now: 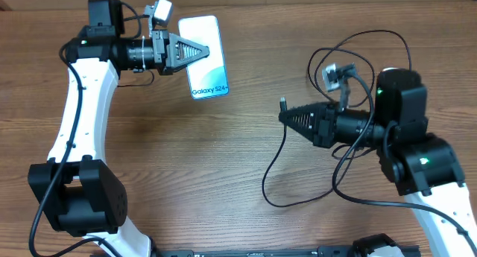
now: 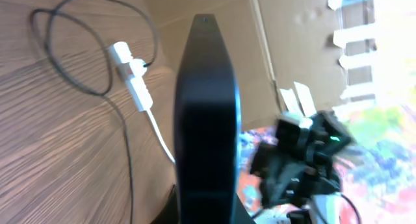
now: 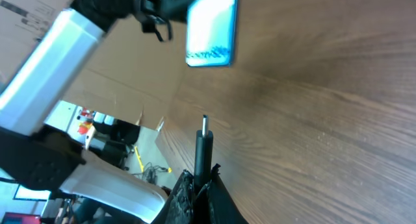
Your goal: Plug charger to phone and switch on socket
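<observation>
My left gripper (image 1: 204,52) is shut on the phone (image 1: 203,57), gripping its left long side. The light blue screen faces up and reads "Galaxy S24+". In the left wrist view the phone (image 2: 205,113) shows edge-on as a dark slab between the jaws. My right gripper (image 1: 286,117) is shut on the charger's black connector (image 1: 282,105), whose metal tip (image 3: 205,123) points toward the phone (image 3: 212,28), still well apart from it. The black cable (image 1: 277,184) loops across the table by the right arm. The white socket (image 2: 132,76) lies far off with its white cord.
Black cable loops (image 1: 358,39) lie behind and beside the right arm. Cardboard boxes (image 2: 286,49) stand beyond the table's far edge. The left arm's white link (image 3: 45,68) crosses the right wrist view at upper left.
</observation>
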